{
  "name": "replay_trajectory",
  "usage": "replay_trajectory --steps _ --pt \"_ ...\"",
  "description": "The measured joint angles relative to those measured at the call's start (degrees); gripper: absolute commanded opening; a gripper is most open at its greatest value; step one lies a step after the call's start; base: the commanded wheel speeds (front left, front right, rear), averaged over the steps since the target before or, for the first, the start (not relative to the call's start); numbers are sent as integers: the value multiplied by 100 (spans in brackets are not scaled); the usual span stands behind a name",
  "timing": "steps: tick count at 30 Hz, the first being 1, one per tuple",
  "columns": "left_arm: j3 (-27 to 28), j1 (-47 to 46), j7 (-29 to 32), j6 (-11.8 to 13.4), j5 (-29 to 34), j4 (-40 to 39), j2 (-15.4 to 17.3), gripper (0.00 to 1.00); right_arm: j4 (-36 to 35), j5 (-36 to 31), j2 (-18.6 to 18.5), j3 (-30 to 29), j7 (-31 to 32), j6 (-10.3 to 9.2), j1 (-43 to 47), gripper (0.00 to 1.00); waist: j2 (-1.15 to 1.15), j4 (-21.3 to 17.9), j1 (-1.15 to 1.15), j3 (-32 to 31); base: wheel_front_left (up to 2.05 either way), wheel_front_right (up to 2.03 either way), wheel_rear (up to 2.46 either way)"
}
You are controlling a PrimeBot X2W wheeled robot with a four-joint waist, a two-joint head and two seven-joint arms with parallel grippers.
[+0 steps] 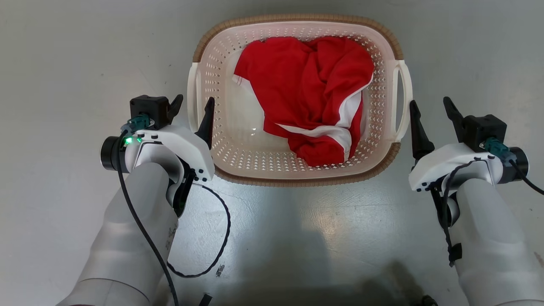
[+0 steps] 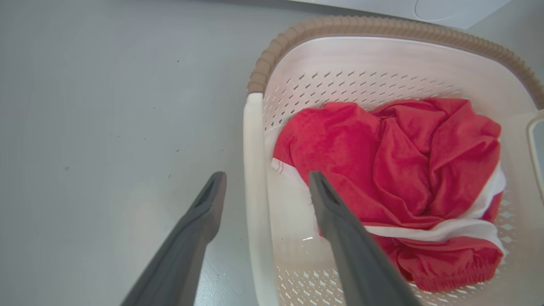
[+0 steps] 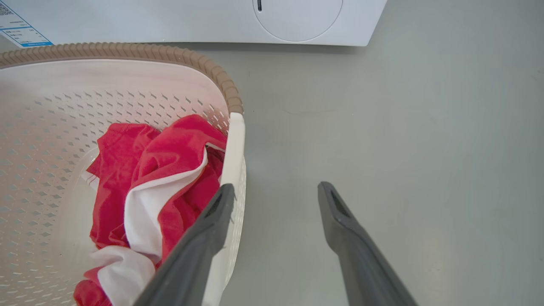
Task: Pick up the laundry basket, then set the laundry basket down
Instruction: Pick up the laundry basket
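Laundry basket sits on the floor, upper middle of the frame, long axis running left-right. Left gripper, jaws wide, straddles the left handle. Right gripper, also wide, is just outside the right handle, so I'd guess it needs to shift inward.

Colours around the cream-white laundry basket
We see its brown woven-look rim and diamond-perforated walls; inside it, a red garment with white bands; under it, a pale grey floor; behind it, a white washer.
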Motion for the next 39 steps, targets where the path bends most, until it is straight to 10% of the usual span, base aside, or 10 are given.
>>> replay_trajectory --steps 39 --pt "-380 -259 -1 0 52 -1 -27 100 391 258 -30 528 -44 0 -535 100 0 122 0 559 0 0 0"
